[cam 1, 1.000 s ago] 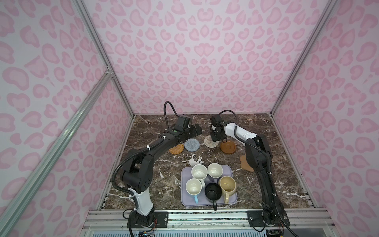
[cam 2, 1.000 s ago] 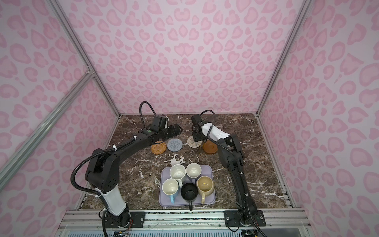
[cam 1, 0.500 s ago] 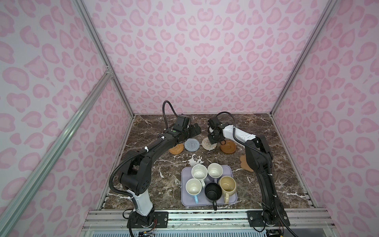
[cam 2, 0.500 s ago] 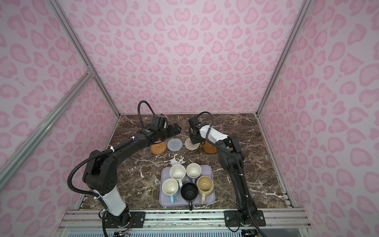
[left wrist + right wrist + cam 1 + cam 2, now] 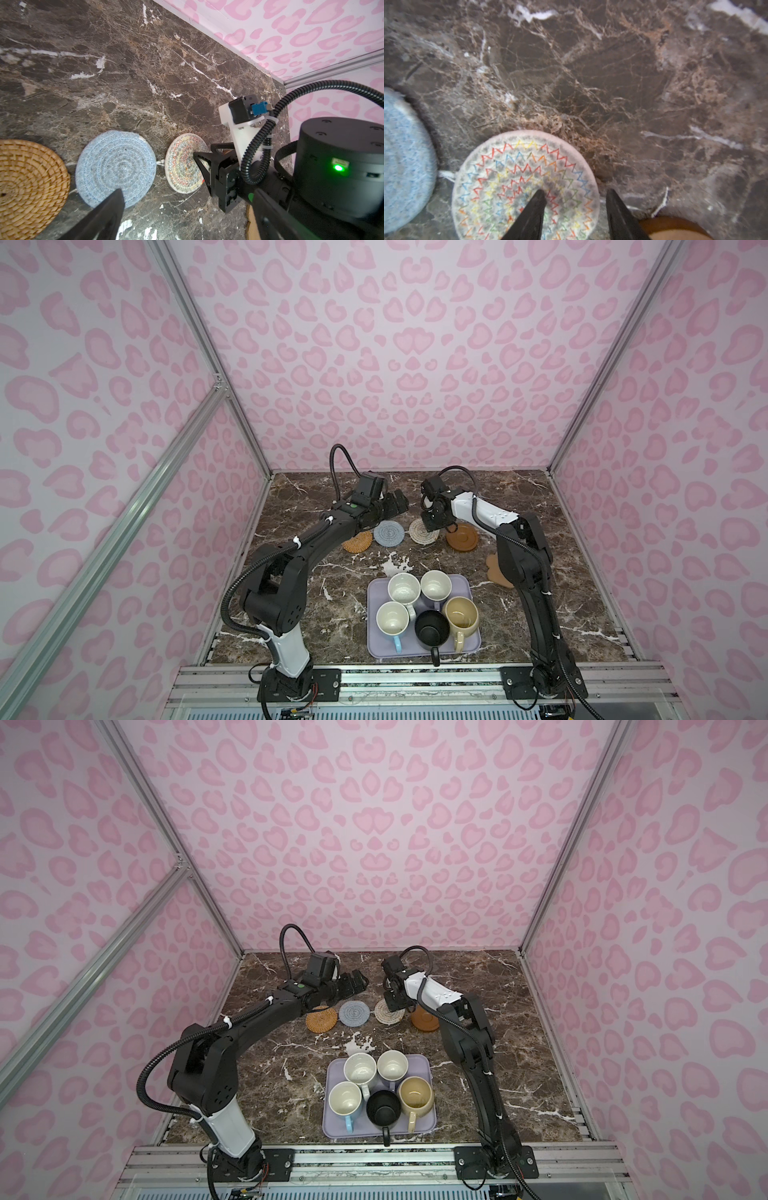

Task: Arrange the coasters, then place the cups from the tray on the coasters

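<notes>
Down at lower centre, we're seeing the tray (image 5: 376, 648) sitting on the marble table (image 5: 332, 614), carrying the white mug (image 5: 404, 588), lavender mug (image 5: 435, 585), light blue mug (image 5: 392, 618), black mug (image 5: 432, 628) and beige mug (image 5: 460, 613). Up and right, the paw coaster (image 5: 493, 570) is peeking from behind the right arm (image 5: 523, 564). Farther up, a row is running left to right: orange woven coaster (image 5: 357, 541), grey-blue coaster (image 5: 388, 533), cream coaster (image 5: 508, 182), brown dish (image 5: 462, 538). The right gripper (image 5: 575, 193) is hanging over the cream coaster, jaws partly apart, straddling its rim. The left gripper (image 5: 398, 504) is hovering just beyond the grey-blue coaster, jaws spread wide, gripping nothing.
</notes>
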You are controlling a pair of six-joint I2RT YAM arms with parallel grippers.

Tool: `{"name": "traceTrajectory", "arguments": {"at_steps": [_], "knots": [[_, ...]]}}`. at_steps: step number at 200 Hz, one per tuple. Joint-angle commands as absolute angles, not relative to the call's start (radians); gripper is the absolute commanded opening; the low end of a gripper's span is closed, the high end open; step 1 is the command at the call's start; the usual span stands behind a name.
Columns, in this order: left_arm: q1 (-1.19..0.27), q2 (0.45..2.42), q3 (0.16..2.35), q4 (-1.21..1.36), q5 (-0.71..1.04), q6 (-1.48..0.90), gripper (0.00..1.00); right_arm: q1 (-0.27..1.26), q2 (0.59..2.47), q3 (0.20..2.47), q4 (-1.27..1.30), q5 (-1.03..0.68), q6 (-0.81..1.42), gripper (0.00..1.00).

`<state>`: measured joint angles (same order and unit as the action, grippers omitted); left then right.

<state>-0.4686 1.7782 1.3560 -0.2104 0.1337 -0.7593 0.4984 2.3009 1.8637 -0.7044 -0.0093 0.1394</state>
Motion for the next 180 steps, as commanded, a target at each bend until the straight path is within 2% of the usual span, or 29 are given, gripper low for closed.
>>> {"name": "traceTrajectory", "arguments": {"at_steps": [1,162,180], "knots": [[-0.469,1.776,1.351,-0.185,0.135,-0.764,0.98,0.501,2.314,1.879,-0.733,-0.020,0.146,0.51],[-0.467,1.760,1.318,-0.179,0.134,-0.768,0.98,0.510,2.294,1.855,-0.721,-0.060,0.158,0.49],[-0.467,1.741,1.303,-0.163,0.134,-0.770,0.98,0.510,2.245,1.853,-0.720,-0.064,0.158,0.49]]}}
